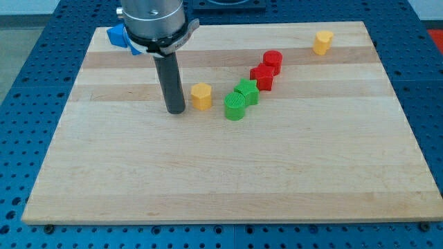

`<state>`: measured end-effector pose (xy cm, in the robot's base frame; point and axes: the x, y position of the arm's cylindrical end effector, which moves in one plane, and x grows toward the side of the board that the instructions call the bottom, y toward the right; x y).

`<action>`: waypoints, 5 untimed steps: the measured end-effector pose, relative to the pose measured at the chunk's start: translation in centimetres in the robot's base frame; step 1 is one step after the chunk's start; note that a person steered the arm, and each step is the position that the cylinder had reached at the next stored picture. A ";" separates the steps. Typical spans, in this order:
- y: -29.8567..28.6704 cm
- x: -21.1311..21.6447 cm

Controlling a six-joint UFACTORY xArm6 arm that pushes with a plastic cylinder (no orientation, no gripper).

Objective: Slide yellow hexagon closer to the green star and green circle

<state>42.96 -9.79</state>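
Wooden bench (228, 173), pale planks, carries every block in sight. My tool is a plain dark rod with no jaws to open or close, so it grips nothing; my tip (176, 111) rests on the bench left of centre. Yellow hexagon (201, 96), the task's block, stands just beside my tip at about three o'clock from it, slightly toward two, with a narrow strip of bare wood between them; I judge no contact yet. Green circle (235, 107) lies near the hexagon at roughly four o'clock from it, and the green star (246, 91) sits touching or nearly touching that circle, at about three o'clock from the hexagon. The deciding relation is therefore this: tip, hexagon and green pair lie almost on one line running toward three o'clock, with my tip on the far side of the hexagon from the greens. In my judgement a straight push toward three o'clock would close the gap. The hexagon is squat and upright with no long axis I can make out; which flat faces my tip I cannot tell. Noted besides: a red star (263, 76) and a red cylinder (273, 61) beyond the greens, a second yellow block (322, 42) far toward two o'clock, and a blue block (118, 36) partly hidden behind the arm.
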 end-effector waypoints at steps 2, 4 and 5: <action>1.8 -2.0; 2.9 -2.2; 2.9 -2.3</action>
<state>40.65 -6.89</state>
